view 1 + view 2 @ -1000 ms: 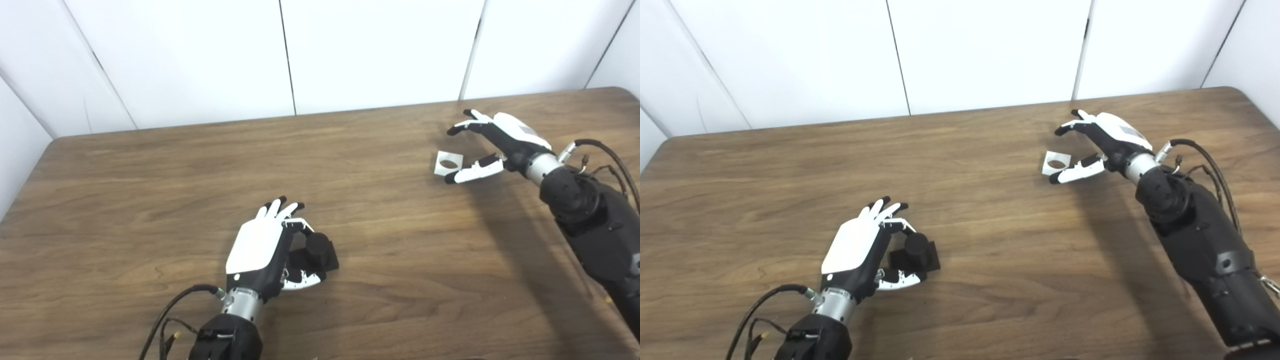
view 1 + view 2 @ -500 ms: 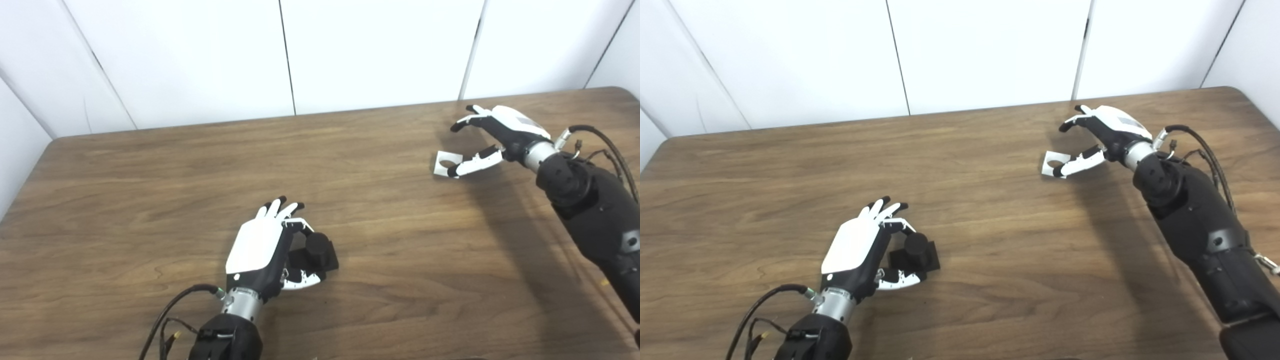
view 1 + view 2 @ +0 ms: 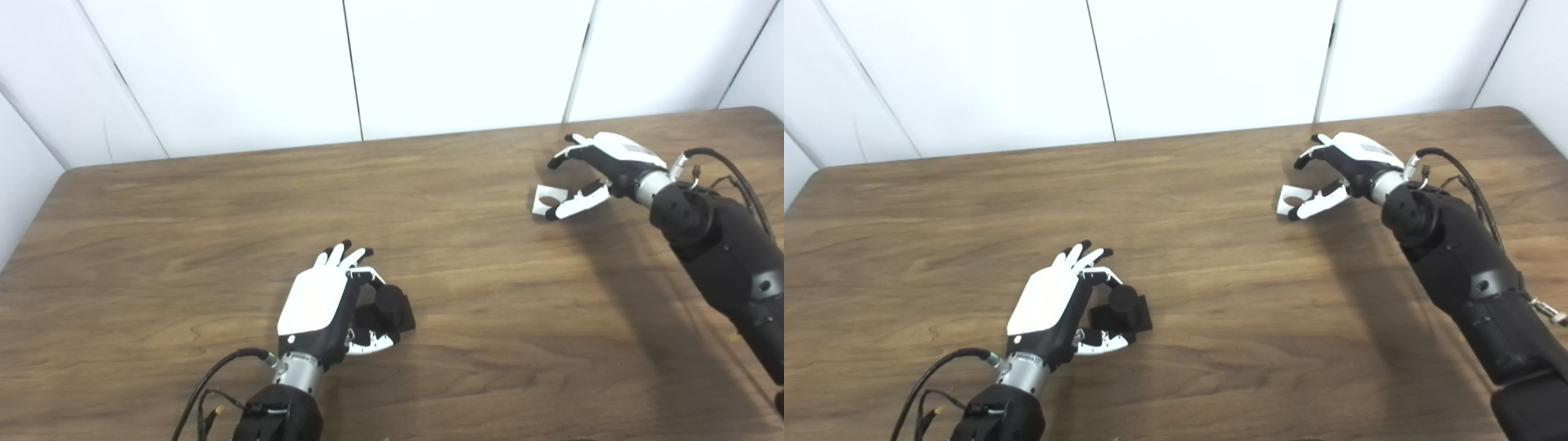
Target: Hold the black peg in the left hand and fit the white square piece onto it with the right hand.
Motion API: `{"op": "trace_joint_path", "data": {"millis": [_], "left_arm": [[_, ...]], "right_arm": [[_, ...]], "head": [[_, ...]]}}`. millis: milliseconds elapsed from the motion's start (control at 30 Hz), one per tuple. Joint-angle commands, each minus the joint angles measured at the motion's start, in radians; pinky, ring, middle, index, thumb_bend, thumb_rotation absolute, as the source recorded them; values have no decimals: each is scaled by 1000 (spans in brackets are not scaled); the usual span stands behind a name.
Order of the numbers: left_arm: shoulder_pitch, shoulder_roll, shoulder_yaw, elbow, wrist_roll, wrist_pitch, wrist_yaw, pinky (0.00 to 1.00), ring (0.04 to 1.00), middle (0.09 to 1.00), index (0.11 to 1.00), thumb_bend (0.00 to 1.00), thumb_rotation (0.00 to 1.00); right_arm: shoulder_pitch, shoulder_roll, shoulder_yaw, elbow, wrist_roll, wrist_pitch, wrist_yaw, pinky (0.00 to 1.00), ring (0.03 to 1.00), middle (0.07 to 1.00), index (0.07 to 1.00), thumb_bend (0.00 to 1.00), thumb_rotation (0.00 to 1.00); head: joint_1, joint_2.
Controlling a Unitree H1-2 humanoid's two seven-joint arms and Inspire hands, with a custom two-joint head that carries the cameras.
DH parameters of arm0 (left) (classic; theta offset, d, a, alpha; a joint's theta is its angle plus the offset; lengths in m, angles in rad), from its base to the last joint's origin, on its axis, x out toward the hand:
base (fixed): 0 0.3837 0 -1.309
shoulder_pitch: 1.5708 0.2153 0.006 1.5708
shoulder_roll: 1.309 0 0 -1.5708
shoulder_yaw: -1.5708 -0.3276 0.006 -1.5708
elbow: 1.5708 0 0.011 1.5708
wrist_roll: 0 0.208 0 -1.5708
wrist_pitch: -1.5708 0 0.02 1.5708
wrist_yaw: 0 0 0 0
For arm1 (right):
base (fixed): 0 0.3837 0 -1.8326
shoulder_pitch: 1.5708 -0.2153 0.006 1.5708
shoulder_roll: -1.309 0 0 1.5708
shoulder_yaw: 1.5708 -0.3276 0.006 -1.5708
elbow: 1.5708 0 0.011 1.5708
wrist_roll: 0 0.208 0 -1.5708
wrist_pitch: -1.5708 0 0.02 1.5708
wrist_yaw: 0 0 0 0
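- White wall panels back a wooden table (image 3: 184, 214).
- Far right, the white square piece (image 3: 547, 198) lies flat, just left of the right hand (image 3: 603, 168), whose spread fingers straddle it, thumb touching.
- Near centre, the left hand (image 3: 324, 303) cups the black peg (image 3: 390, 304); grip firmness unclear.

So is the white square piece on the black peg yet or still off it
Off. The white square piece lies flat on the table at the open right hand, far from the black peg at the left hand.

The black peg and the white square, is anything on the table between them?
Nothing. Both eye views show only bare wooden table between the black peg and the white square.
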Motion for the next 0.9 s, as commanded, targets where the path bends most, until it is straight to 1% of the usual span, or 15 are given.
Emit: {"op": "trace_joint_path", "data": {"millis": [0,367,633,867], "left_arm": [[0,0,-4,-1,13,0,-16,1000,1000,916,491,519,63],[-2,-4,-8,-3,26,1,-19,1000,1000,917,491,519,64],[0,-10,-7,-3,25,-4,-9,1000,1000,913,491,520,63],[0,-17,-8,-9,31,-1,-15,1000,1000,914,491,520,64]], "right_arm": [[-64,-26,-3,-35,-18,3,5,1000,1000,1000,751,877,381],[-84,-30,43,-34,-69,19,65,1000,1000,1000,746,878,396],[-91,-25,56,-2,-82,-3,59,1000,1000,998,715,889,361],[-97,-26,63,14,-81,-5,53,1000,1000,998,709,884,358]], "head": [[0,1],[2,3],[2,5],[2,7]]}}
